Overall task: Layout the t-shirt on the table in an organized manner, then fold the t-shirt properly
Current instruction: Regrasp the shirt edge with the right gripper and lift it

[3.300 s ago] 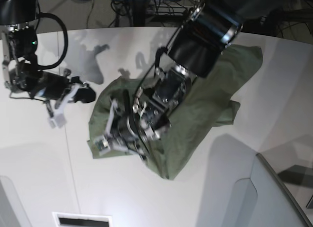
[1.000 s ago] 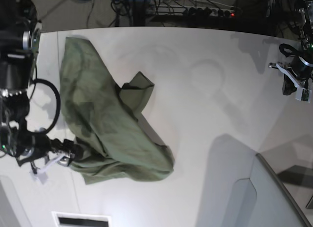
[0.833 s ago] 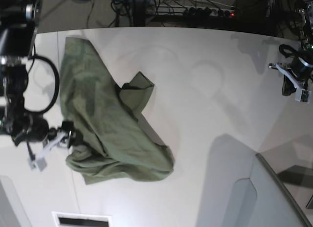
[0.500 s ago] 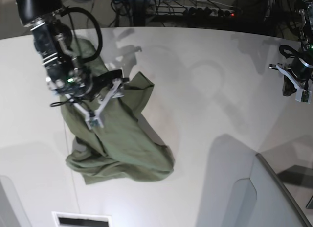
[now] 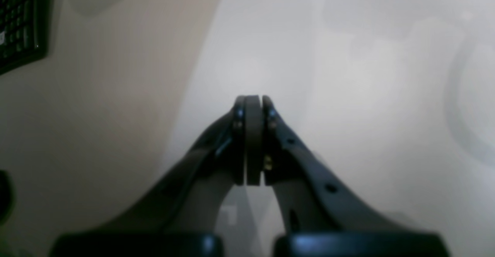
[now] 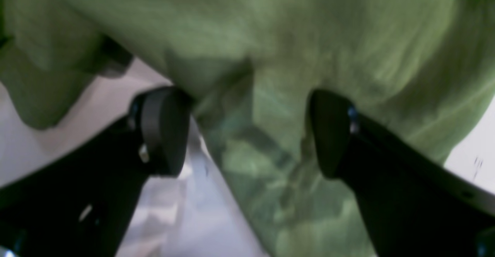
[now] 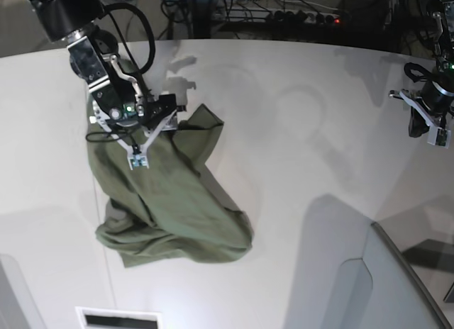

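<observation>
The olive-green t-shirt point(image 7: 170, 208) lies crumpled on the left half of the white table point(image 7: 305, 123), running from the far left down to a bunched heap near the front. My right gripper point(image 7: 154, 135) hangs over the shirt's upper part, next to a raised flap. In the right wrist view it is open point(image 6: 247, 133), its dark pads point(image 6: 164, 133) straddling a ridge of the t-shirt point(image 6: 270, 36). Far off at the table's right edge, my left gripper point(image 7: 430, 127) is shut. The left wrist view shows its pads point(image 5: 253, 141) pressed together with nothing between them above the bare table point(image 5: 367, 75).
A grey angled panel point(image 7: 401, 286) with a dark edge fills the lower right corner. A pale panel point(image 7: 14, 293) and a dark slot point(image 7: 117, 319) sit at the lower left. Cables and a power strip point(image 7: 305, 17) lie beyond the far edge.
My right arm has swung from the shirt's lower left edge up to its upper part, leaving the cloth bunched at the lower left. The left arm has moved from over the shirt to the table's right edge.
</observation>
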### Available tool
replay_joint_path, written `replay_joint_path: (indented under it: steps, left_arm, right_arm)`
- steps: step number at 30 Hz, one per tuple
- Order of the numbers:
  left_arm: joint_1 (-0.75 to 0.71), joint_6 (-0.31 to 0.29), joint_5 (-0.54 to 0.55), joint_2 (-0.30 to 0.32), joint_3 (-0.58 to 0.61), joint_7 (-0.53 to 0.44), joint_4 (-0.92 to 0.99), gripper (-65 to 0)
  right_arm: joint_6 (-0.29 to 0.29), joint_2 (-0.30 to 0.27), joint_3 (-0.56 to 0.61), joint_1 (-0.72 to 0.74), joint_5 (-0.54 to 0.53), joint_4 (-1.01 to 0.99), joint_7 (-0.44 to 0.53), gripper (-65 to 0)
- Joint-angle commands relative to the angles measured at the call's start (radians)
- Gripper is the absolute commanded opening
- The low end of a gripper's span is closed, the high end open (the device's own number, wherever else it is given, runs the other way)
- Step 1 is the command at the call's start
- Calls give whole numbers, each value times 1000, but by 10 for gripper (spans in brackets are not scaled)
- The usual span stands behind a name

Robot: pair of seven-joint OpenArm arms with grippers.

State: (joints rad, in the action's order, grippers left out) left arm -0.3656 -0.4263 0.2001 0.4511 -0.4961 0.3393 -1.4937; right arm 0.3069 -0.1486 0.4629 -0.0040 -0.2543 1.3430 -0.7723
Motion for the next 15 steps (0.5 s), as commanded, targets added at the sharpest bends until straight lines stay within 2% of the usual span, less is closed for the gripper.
replay_joint_path:
  steps: [1, 4, 6, 11, 15]
  left_arm:
    - [3, 5, 9, 19, -9, -22, -12, -650]
    - [3, 5, 9, 19, -9, -22, -12, -650]
    - [3, 5, 9, 19, -9, -22, -12, -650]
    - [4, 5, 9, 21, -9, -22, -11, -650]
    - [7, 5, 9, 21, -9, -21, -12, -650]
  right_arm:
    - [4, -4, -2, 17, -9, -32, 24, -249]
    - [4, -4, -2, 26, -13, -50, 24, -453]
    - [4, -4, -3, 26, -17, -47, 24, -648]
    - [4, -1, -3, -21, -17, 105, 1, -650]
    - [4, 4, -2, -54, -18, 323, -144, -650]
